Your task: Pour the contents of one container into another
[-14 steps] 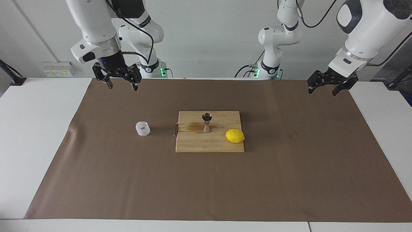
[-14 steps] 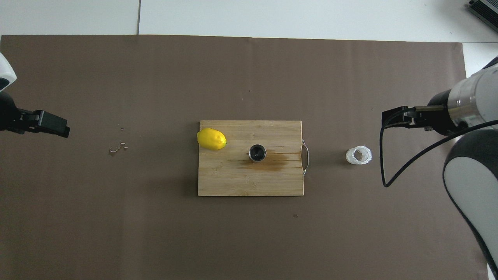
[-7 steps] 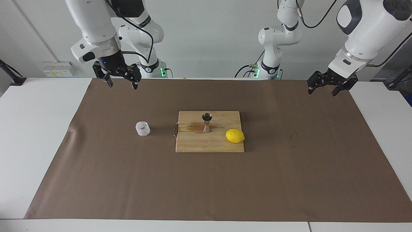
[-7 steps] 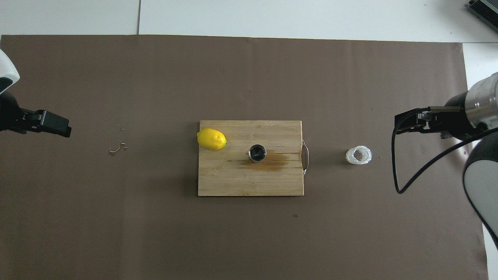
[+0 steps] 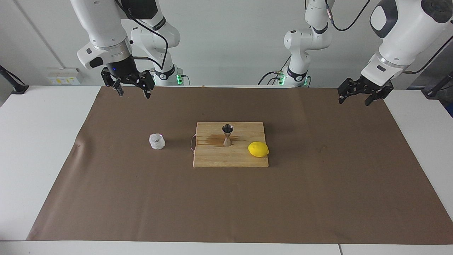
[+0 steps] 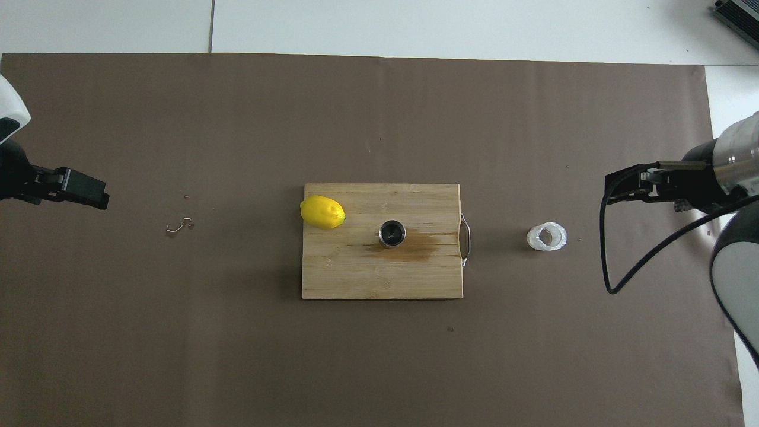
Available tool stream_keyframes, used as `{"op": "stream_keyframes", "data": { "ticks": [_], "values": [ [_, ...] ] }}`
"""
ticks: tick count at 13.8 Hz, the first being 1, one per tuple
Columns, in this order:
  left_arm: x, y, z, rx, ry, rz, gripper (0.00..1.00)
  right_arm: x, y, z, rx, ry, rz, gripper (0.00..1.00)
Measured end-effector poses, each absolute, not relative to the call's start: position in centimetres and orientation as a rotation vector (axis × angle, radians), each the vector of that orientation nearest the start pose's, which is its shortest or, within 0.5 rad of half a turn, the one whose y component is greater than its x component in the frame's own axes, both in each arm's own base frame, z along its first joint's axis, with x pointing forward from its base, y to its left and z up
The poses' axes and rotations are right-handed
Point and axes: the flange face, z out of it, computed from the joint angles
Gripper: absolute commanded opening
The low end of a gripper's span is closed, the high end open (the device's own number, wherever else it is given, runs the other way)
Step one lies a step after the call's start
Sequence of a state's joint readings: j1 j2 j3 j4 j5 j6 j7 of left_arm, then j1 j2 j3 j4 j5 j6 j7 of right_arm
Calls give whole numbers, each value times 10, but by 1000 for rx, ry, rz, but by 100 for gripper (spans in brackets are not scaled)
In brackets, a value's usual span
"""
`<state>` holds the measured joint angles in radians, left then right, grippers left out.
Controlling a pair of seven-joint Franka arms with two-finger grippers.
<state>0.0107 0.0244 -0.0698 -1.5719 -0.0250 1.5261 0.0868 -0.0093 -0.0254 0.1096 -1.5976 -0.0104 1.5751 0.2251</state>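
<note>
Right hand (image 5: 133, 93) raised, glass cup (image 5: 156, 141) clear

Bright even light, soft shadows, sharp focus

A plain pale grey wall (image 5: 226, 39) fills the top of the facing view. A white power-socket strip with yellow labels (image 5: 63, 76) sits low on it at the upper left. Below stands a white table (image 5: 35, 141) covered across its middle by a large brown paper sheet (image 5: 226, 205). Lighting is even and soft. In the overhead view's upper right corner lies a grey ribbed device (image 6: 738, 15).
</note>
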Motion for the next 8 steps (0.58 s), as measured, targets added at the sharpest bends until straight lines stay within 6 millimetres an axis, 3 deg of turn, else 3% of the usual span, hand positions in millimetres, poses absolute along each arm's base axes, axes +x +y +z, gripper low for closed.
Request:
{"op": "stream_keyframes", "data": {
  "ticks": [8],
  "values": [
    [555,-35,607,-3159,231,111,100,546,14,624,-3138,308,15,100]
  ]
}}
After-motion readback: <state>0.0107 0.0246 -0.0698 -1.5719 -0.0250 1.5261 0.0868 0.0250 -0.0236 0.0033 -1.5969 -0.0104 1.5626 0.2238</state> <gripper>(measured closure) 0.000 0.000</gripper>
